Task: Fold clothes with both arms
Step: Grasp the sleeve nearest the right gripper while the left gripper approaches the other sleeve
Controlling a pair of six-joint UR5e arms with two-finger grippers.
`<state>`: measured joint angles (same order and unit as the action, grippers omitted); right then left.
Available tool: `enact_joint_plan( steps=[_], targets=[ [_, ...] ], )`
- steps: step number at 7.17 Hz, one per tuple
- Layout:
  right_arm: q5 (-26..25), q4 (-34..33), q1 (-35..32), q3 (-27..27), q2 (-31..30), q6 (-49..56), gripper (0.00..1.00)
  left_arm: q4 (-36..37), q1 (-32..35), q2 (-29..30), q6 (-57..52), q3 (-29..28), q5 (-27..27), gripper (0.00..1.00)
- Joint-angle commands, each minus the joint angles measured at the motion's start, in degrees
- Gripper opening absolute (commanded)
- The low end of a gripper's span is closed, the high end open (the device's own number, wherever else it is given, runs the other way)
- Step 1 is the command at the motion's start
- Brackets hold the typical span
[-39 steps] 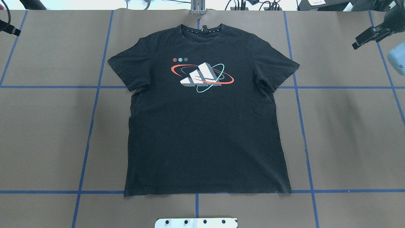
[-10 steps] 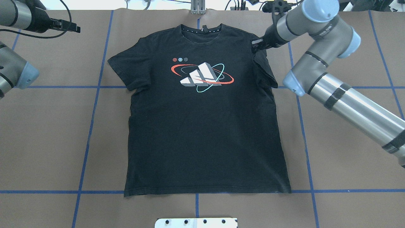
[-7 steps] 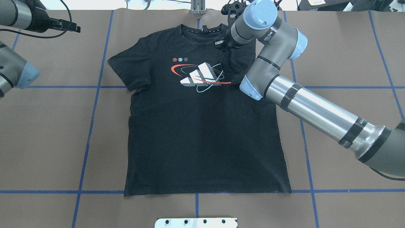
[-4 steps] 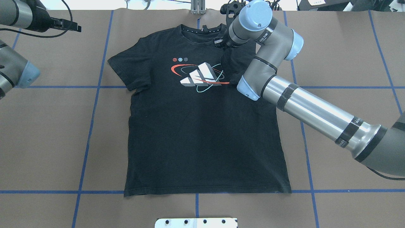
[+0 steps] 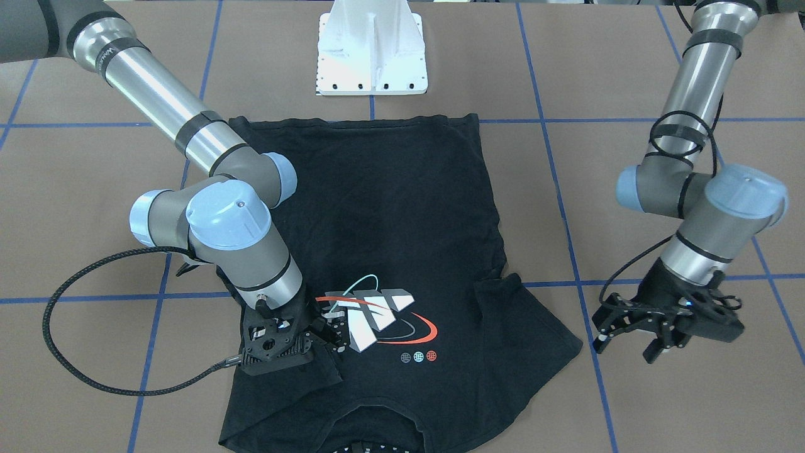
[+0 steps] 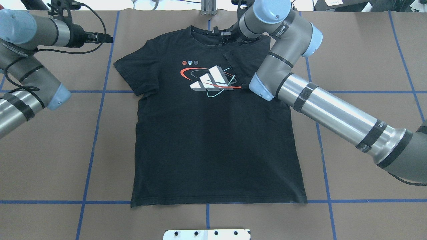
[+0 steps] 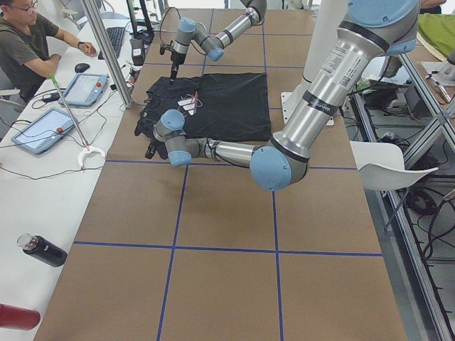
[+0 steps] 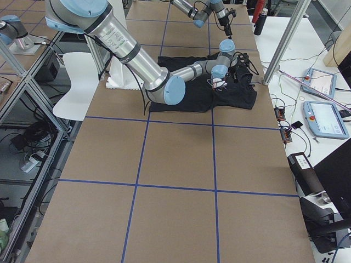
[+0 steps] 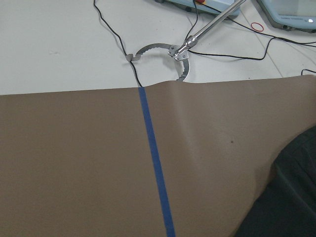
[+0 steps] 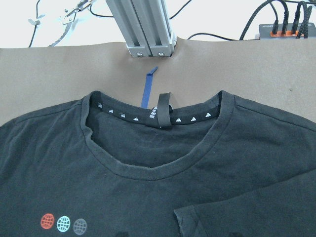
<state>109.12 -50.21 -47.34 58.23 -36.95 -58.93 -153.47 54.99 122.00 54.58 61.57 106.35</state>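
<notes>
Folding the sleeves inward is the step in hand: the T-shirt (image 6: 213, 143) lies flat, print up, mid-table (image 6: 367, 50), its right sleeve (image 6: 238, 65) already turned onto the chest. The right gripper (image 6: 223, 34) hovers by the collar (image 10: 148, 175) — it is partly open, though we cannot tell whether its fingers are still moving, and the sleeve lies free of it. The left gripper (image 5: 624, 350), fingers spread and empty, must next descend and pinch the left sleeve (image 6: 133, 71). Since 0.6 s ago, the right gripper has left the sleeve; the left arm has advanced.

No word or number reads clearly: the T-shirt (image 6: 213, 140) bears only a wordless three-block emblem (image 6: 212, 80), three tiny globe signs (image 6: 189, 62) and white marks along its neck tape (image 10: 148, 116), and the lettering (image 6: 380, 126) on the right arm (image 6: 333, 111) is too small to read.
</notes>
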Motion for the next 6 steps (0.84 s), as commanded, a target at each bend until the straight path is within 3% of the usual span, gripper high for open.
enact_joint_plan(
  steps=[1, 2, 6],
  targets=[
    [2.15, 0.02, -1.09, 3.12, -1.81, -1.09, 0.99, -0.25, -4.17, 0.87, 1.84, -1.97, -4.66, 0.96],
    [2.15, 0.02, -1.18, 3.12, -1.81, -1.1, 0.99, -0.17, -4.62, 0.87, 1.84, -2.59, -5.97, 0.85],
    [2.06, 0.02, -1.27, 3.12, -1.99, -1.01, 0.99, 0.01, -6.12, 1.23, 1.67, -4.44, -7.3, 0.71]
  ],
)
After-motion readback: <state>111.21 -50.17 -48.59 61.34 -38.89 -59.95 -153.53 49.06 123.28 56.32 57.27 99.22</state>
